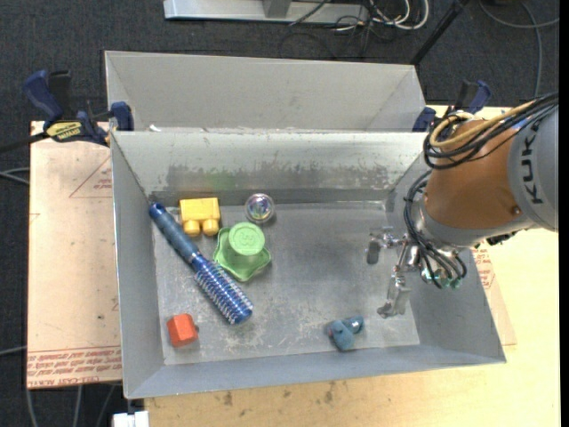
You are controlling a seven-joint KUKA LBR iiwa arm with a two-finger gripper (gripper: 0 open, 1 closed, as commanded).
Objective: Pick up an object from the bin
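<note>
You had no pick completed at this moment: the claw [383, 278] hung low at the right side of the grey metal bin [267, 149], fingers spread apart with nothing between them. By judgement, the descent, the closing and the lift were all left to do. You had six things on the bin floor, one of each: a small blue-grey lumpy toy [344, 332] nearest the claw by the front wall, a blue bristled hairbrush [200, 265], a yellow plastic block [198, 210], a green plastic cup [242, 249], a small shiny silver round piece [260, 206] and a red cube [181, 328].
</note>
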